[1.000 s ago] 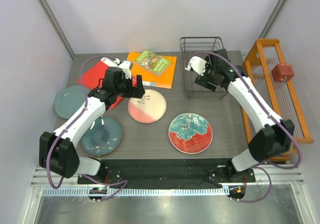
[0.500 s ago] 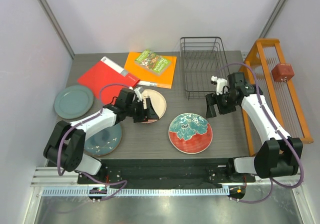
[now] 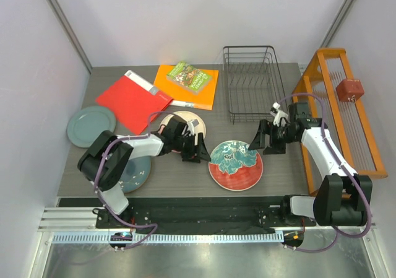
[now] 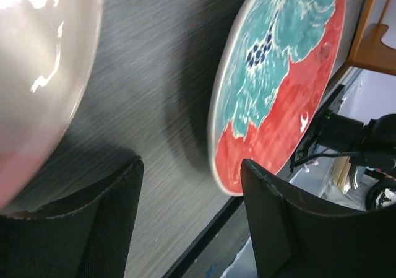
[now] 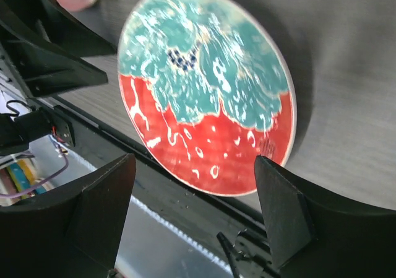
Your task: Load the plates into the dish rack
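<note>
Two grippers sit low over the table (image 3: 284, 166), both spread wide and both empty. The left gripper (image 3: 197, 147) lies in the gap between the cream-and-pink plate (image 3: 193, 124) and the red plate (image 3: 236, 165). In its own camera, one dark finger sits just beside the cream rim and the other just beside the red plate's edge, with bare tabletop and part of that plate's rim between them. The right gripper (image 3: 263, 143) faces it from the opposite side of the red plate, near the rim on the rack side. Its jaws frame the plate without closing on anything; whether a fingertip touches the rim I cannot tell.

The red plate lies flat near the table's front edge, apart from the dish rack (image 3: 252, 89), which stands at the back right with no plate in it. The speckled teal plate (image 3: 137, 169) lies partly under the left arm, and the grey-green plate (image 3: 90, 125) is by the left edge. The books (image 3: 192, 89) lie at the back, and the orange wooden rack (image 3: 343, 111) runs along the right side.

I take the red plate for glazed ceramic: stiff, fairly weighty, slick, and liable to chip or break if dropped. Lying flat, it offers only its rim. The left wrist view shows shadow beneath the edge, so the lip seems to stand slightly off the table, and a finger could slide under there. A deep pinch across the rim looks wiser than a shallow one, which could slip on the glaze once the plate tips upright.
</note>
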